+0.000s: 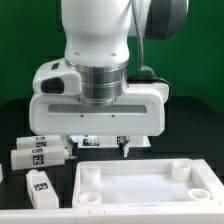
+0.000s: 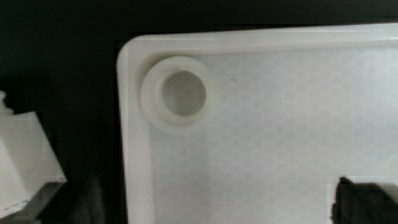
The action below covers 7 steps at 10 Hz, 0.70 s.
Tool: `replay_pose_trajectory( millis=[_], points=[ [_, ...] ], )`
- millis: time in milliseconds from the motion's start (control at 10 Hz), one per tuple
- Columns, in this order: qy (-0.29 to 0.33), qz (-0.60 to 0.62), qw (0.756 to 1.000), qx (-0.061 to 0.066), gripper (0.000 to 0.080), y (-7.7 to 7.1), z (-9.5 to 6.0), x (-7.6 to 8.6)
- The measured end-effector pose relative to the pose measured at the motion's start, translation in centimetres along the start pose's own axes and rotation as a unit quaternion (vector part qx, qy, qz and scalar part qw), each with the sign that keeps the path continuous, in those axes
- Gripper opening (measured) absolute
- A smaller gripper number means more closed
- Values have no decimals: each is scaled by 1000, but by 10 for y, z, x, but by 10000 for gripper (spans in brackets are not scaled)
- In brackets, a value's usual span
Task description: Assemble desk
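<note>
— White plastic fills the exterior view: the panel (image 1: 140, 186) lies flat on the black tabletop (image 1: 12, 120), rim up, with a round socket (image 1: 90, 176) at each corner.
— And the legs?
— Loose, on the exterior view's left of the panel. One leg (image 1: 40, 156) lies on its side with its tag showing. A second leg (image 1: 40, 184) sits nearer the camera, just beside the panel's corner.
— Where is the tool?
— The tool (image 1: 103, 146) hangs under the arm (image 1: 95, 60), over the panel's far edge. Its fingers stand apart and grip nothing.
— And the wrist view?
— A rounded corner of the panel (image 2: 267, 140) with one socket (image 2: 178, 92), and black tabletop around it. A dark finger (image 2: 366, 196) shows at the picture's edge, over the panel. A white leg (image 2: 22, 150) lies on the tabletop, apart from the panel.
— Does that finger touch the panel?
— No.
</note>
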<state>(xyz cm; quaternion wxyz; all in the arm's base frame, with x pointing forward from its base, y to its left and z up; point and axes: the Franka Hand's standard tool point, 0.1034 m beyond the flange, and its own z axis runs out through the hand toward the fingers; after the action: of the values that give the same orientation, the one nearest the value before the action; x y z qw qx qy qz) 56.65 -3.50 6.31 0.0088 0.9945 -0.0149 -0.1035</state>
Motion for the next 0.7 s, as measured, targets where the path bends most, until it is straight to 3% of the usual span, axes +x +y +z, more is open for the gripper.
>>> replay_pose_trajectory(
  millis=[200,300,500,600,700],
  points=[
    [-1,-13,1000,0,649,-4,0,-3],
    [-4,-32,999,1,649,-13,-3,-14],
    [2,-113,994,6,649,-34,-8,-50],
    [4,-147,989,8,649,-39,-7,-69],
    [5,-175,984,8,649,-39,-7,-74]
  ],
)
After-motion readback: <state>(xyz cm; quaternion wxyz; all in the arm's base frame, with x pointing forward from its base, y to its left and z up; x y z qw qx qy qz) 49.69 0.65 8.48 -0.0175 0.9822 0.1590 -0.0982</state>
